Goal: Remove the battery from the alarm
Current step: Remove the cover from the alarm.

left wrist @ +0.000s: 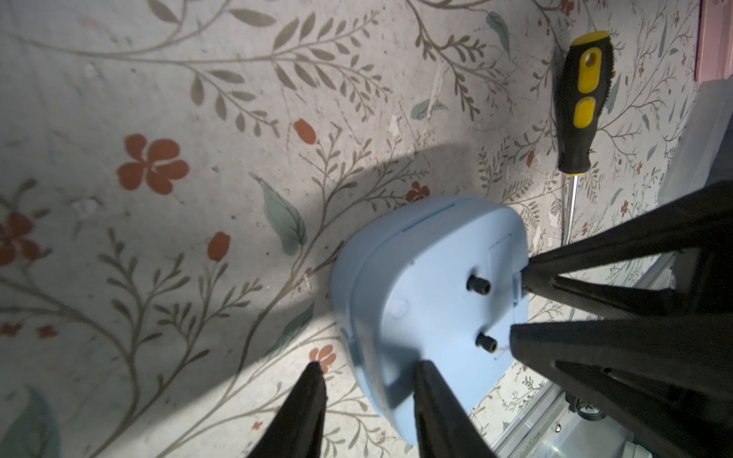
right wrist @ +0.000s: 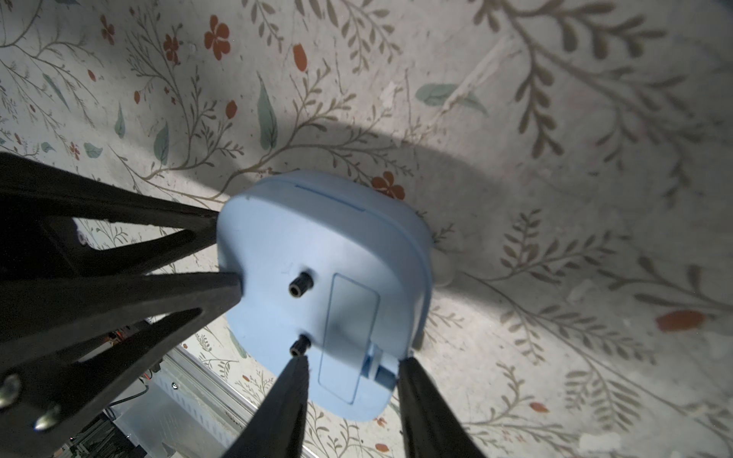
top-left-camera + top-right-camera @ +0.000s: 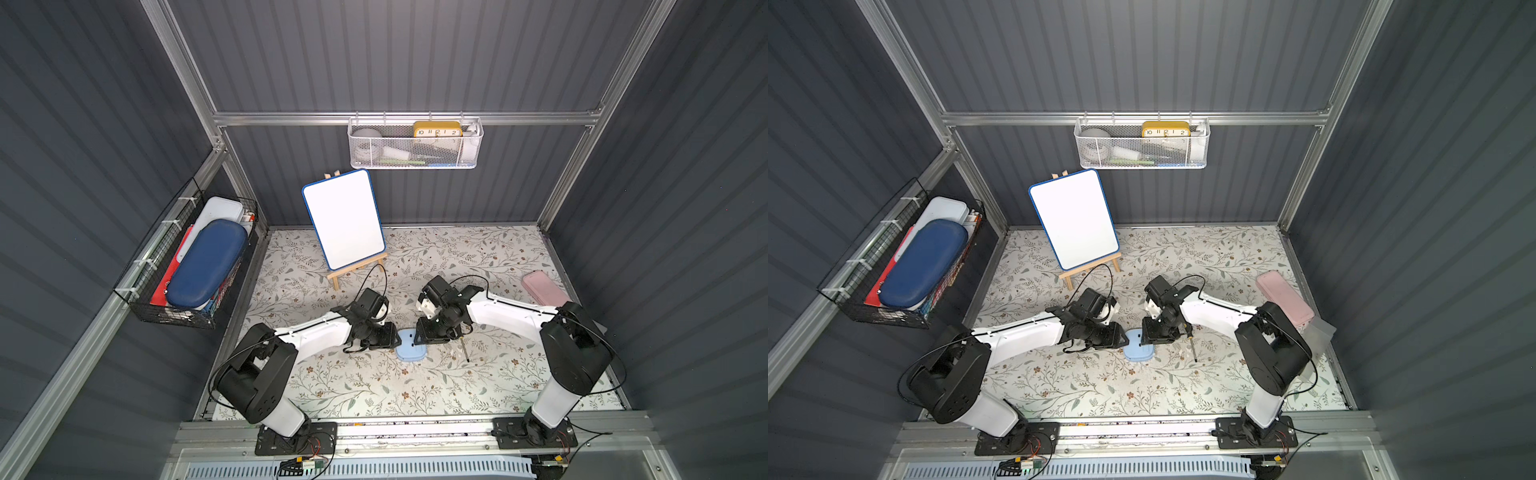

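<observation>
Right wrist view: alarm [image 2: 317, 246] lies face down on the floral table [image 2: 555, 119], blue back up. Battery cover [image 2: 349, 337] is closed, battery itself hidden. My right claw [image 2: 353, 359] is released: fingers spread either side of the cover's latch end, nothing clamped. My left claw [image 1: 371, 363] is released too, with one finger over the alarm's back and the other off its edge. In both top views the alarm sits between my two claws. Screwdriver [image 1: 581, 99] lies on the table near it, on my right arm's side.
</observation>
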